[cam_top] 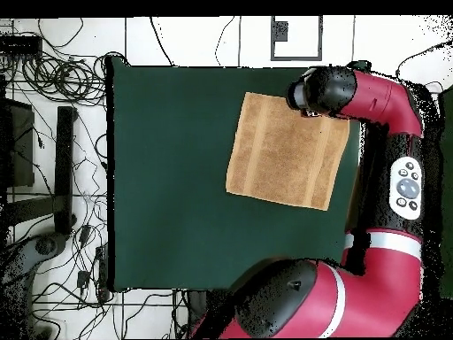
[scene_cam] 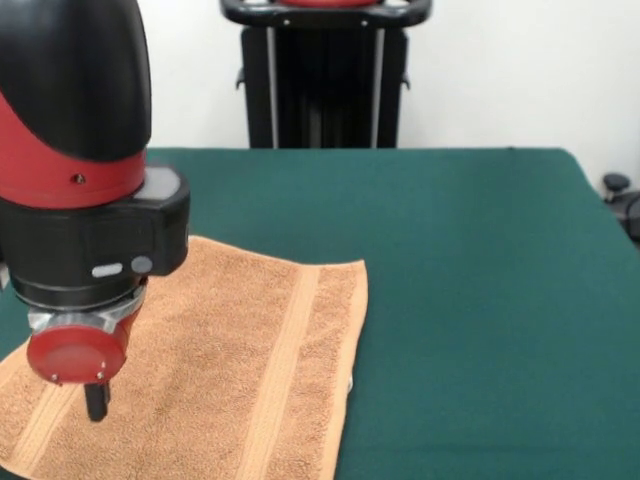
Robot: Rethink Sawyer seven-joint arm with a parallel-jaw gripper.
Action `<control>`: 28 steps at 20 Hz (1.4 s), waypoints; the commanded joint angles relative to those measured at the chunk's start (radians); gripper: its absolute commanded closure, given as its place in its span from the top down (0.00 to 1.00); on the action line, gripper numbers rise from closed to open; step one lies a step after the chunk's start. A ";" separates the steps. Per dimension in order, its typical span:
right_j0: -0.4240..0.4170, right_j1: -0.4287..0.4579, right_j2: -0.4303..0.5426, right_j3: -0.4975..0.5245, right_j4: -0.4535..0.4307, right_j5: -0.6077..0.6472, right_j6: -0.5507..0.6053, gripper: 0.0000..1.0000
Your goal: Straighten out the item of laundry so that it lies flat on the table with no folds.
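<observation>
- Hand towel, orange-tan terry, lies on the green bench at the side nearest the arm's wrist in the overhead view; front view puts it at the lower left, running off the bottom edge.
- From overhead the towel reads as a clean, slightly skewed four-sided shape, both woven bands visible, no doubled-over corner showing.
- Front view: surface looks flat; right edge near the lower corner appears slightly lifted or curled, hard to confirm.
- Gripper hangs over the towel's corner area, its height above the cloth and any contact unclear. Cannot tell whether it is released or clenched.
- Judgement: task appears essentially done; at most a minor edge to smooth, then withdraw the arm.
</observation>
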State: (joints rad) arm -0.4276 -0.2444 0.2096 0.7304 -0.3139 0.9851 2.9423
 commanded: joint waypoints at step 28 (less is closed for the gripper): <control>0.093 -0.240 -0.005 0.452 0.187 0.247 -0.086 0.00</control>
State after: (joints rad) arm -0.3741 -0.4923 0.1816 0.9736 -0.1497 1.1310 2.9423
